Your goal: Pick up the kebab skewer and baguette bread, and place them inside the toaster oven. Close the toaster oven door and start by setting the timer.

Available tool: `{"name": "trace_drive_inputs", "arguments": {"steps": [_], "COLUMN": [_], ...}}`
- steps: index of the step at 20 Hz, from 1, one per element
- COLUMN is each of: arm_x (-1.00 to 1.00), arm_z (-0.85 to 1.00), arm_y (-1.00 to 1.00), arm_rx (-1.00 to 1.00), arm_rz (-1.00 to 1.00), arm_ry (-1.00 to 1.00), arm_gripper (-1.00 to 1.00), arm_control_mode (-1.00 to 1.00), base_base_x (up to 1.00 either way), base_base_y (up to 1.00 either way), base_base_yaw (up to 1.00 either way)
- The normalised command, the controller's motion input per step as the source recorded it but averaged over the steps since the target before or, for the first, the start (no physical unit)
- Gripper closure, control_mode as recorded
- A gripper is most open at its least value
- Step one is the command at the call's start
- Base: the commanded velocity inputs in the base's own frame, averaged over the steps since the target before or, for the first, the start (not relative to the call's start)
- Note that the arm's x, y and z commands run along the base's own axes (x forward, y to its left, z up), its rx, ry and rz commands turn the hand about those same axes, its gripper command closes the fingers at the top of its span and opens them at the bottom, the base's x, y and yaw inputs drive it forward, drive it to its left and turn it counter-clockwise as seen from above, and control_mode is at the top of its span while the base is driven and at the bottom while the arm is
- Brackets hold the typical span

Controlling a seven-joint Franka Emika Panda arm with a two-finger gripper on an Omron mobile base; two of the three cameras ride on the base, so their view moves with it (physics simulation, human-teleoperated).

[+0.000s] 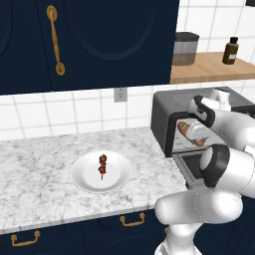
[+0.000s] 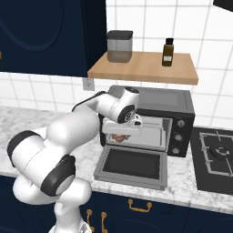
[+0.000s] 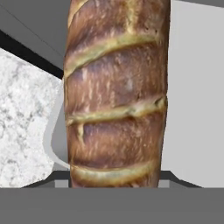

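Note:
The baguette bread (image 3: 116, 96) stands very close in the hand view, golden-brown with pale slashes. My gripper (image 1: 191, 135) is shut on it in the mouth of the toaster oven (image 1: 164, 112), just above the lowered toaster oven door (image 2: 132, 166). From the right, the gripper (image 2: 119, 135) and a bit of the baguette bread (image 2: 119, 138) sit inside the oven (image 2: 182, 102) opening. The kebab skewer (image 1: 102, 166) lies on a white plate (image 1: 79, 173) on the counter, well left of the oven. My fingertips show on either side of the loaf.
A wooden shelf (image 2: 145, 68) above the oven carries a grey canister (image 2: 119, 45) and a brown bottle (image 2: 168, 52). A black stove top (image 2: 218, 154) lies right of the oven. Marble counter (image 1: 40, 169) spreads left around the plate.

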Motion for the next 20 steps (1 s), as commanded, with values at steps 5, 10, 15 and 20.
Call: {"name": "trace_drive_inputs", "arguments": {"steps": [5, 10, 15, 20], "arm_x": [0.16, 0.00, -0.23, -0.11], "arm_z": [-0.12, -0.04, -0.16, 0.01], "arm_y": [-0.14, -0.07, 0.00, 0.00], "arm_rx": [0.00, 0.00, 0.00, 0.00], "arm_rz": [0.00, 0.00, 0.00, 0.00], "arm_ry": [0.00, 0.00, 0.00, -0.03], "arm_gripper": [1.00, 1.00, -1.00, -1.00], "arm_control_mode": [-1.00, -1.00, -1.00, -1.00], "base_base_x": [0.00, 0.00, 0.00, 0.00], "base_base_y": [0.00, 0.00, 0.00, 0.00], "base_base_yaw": [0.00, 0.00, 0.00, 0.00]}}
